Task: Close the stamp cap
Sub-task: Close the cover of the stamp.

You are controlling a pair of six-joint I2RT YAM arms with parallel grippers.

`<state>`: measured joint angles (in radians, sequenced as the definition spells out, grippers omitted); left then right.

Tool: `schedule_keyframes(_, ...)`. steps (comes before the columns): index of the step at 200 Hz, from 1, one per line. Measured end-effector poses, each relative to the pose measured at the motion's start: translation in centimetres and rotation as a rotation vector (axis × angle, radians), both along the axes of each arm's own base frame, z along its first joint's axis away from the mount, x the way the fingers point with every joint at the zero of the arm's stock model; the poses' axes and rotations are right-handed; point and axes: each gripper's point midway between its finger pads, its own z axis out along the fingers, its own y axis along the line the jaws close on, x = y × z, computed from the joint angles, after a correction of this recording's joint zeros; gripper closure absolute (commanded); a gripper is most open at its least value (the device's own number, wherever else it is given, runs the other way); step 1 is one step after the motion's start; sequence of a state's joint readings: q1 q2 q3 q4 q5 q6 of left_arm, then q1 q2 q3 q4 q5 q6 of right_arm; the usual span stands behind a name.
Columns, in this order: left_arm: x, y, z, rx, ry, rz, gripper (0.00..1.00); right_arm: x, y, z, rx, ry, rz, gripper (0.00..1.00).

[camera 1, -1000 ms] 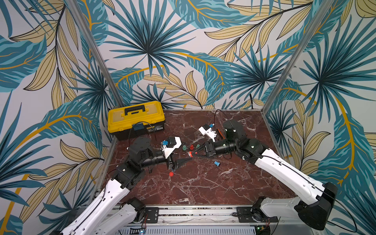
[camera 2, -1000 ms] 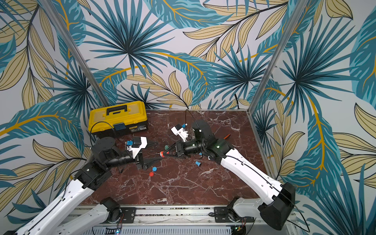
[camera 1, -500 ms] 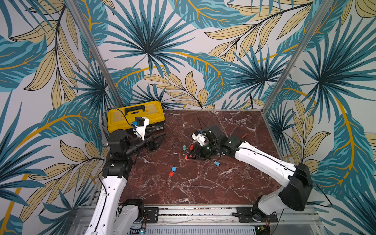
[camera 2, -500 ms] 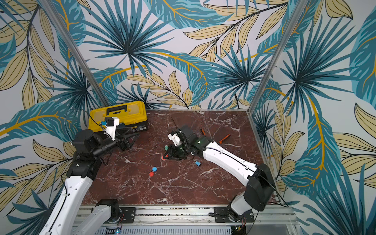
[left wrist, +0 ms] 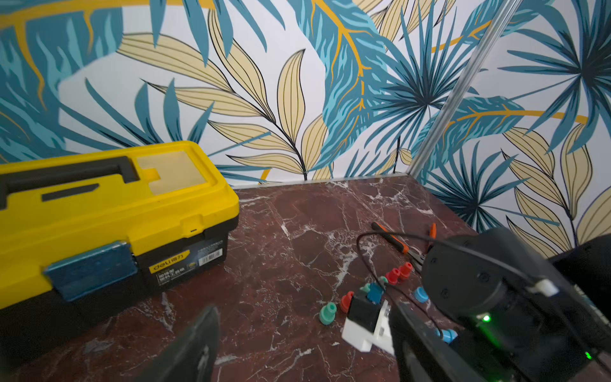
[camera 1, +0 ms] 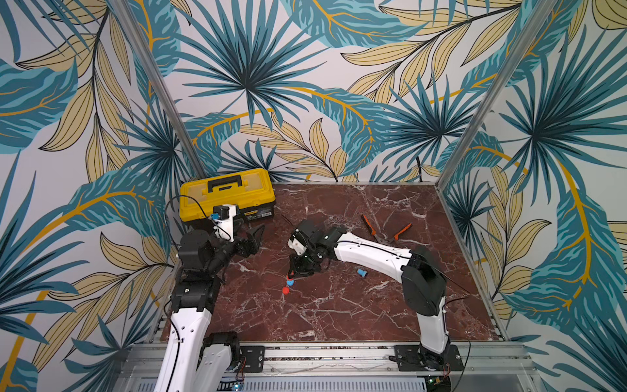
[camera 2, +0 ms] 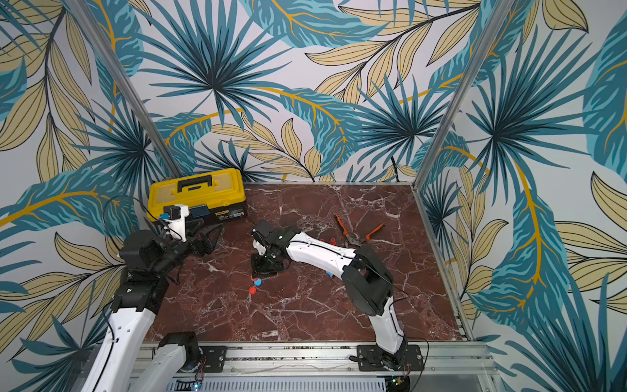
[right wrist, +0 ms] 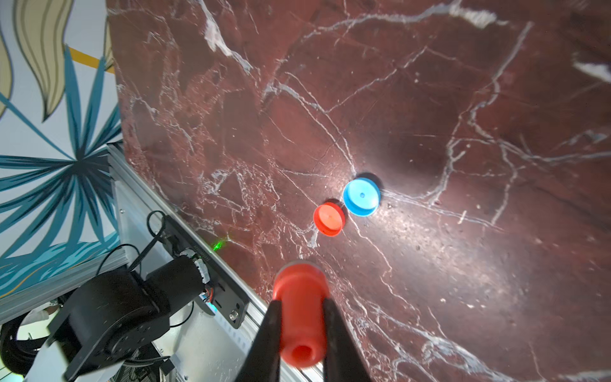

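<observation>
The right fingers [right wrist: 269,334] pinch the red stamp [right wrist: 299,314] over the surface [right wrist: 429,264], near the red cap [right wrist: 329,219] lying just beside a blue cap [right wrist: 361,196]. The left fingers [left wrist: 198,344] stand wide apart, holding nothing.

The toolbox [camera 1: 227,190] stands at the table's [camera 1: 339,315] back left corner, the pliers [camera 1: 386,230] lie back right. Near the middle lies a cap [camera 1: 289,281], a second cap [camera 1: 286,290] just before it.
</observation>
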<state>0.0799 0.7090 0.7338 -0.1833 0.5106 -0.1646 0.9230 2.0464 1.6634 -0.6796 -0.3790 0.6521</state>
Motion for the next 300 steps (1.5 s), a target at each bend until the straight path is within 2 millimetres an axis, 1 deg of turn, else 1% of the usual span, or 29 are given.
schedule_keyframes(13,-0.5,0.5,0.6,0.011,-0.03,0.03,0.14,-0.3,0.4,-1.1,-0.027,0.01,0.012,0.94)
schedule_keyframes(35,-0.9,1.3,1.0,0.023,-0.058,0.073,0.14,-0.4,1.1,-2.3,-0.062,0.004,0.023,0.94)
schedule_keyframes(72,-0.9,2.1,1.0,0.026,-0.062,0.111,0.14,-0.5,1.8,-3.3,-0.098,0.001,0.035,0.93)
schedule_keyframes(110,-0.7,2.3,0.8,0.026,-0.054,0.119,0.13,-0.6,2.1,-4.2,-0.123,-0.001,0.04,0.93)
schedule_keyframes(157,-0.7,2.3,0.8,0.026,-0.055,0.12,0.13,-0.9,1.9,-6.1,-0.167,0.013,0.044,0.93)
schedule_keyframes(207,-0.7,2.3,0.8,0.025,-0.054,0.121,0.13,-0.9,1.7,-5.9,-0.192,-0.002,0.054,0.93)
schedule_keyframes(239,-0.7,2.4,0.8,0.024,-0.054,0.124,0.13,-1.3,1.4,-6.5,-0.231,-0.01,0.079,0.93)
schedule_keyframes(278,-0.6,2.4,0.7,0.022,-0.048,0.124,0.12,-1.7,1.3,-6.5,-0.261,-0.035,0.103,0.93)
schedule_keyframes(300,-0.6,2.4,0.6,0.022,-0.047,0.124,0.12,-2.0,0.8,-6.7,-0.303,-0.055,0.12,0.93)
